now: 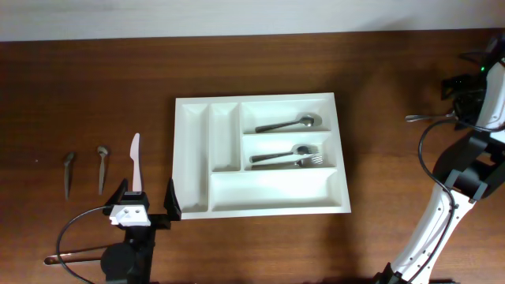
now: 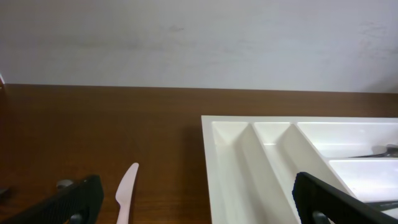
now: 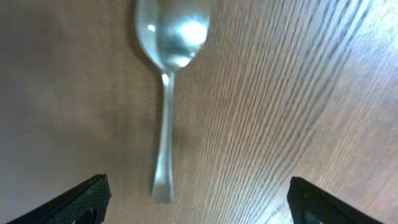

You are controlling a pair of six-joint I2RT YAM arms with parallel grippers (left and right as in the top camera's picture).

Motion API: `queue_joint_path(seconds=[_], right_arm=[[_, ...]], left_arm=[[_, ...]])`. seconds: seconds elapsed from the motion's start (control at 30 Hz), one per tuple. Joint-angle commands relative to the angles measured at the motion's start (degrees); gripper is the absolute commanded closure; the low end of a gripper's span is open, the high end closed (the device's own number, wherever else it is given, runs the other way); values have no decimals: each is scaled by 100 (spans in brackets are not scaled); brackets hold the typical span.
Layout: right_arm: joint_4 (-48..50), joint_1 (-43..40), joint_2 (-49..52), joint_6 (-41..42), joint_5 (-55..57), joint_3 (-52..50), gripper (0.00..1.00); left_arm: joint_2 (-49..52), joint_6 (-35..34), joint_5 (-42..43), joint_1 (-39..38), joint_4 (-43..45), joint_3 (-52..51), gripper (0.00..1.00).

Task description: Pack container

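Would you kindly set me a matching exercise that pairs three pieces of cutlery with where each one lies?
Things:
1. white knife
2. fork
3. loose spoon

Places:
A. on the table, right of the cutlery tray
B. in the tray's middle wide compartment
C. on the table, left of the tray

Pairs: 1-C, 2-B, 3-A.

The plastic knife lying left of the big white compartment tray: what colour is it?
The small flat plastic knife is white, clearest in the overhead view.
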Motion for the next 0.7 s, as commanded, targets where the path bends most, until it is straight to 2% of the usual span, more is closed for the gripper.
queue_joint_path(seconds=[0.0, 0.3, 0.67], right_arm=[[166, 20, -39, 160, -120, -315, 8], [702, 17, -39, 168, -118, -780, 9], [1001, 17, -17, 350, -90, -807, 14]], left_arm=[[-44, -35, -61, 35, -22, -28, 1], [-44, -35, -61, 35, -22, -28, 1], [-44, -35, -61, 35, -22, -28, 1]])
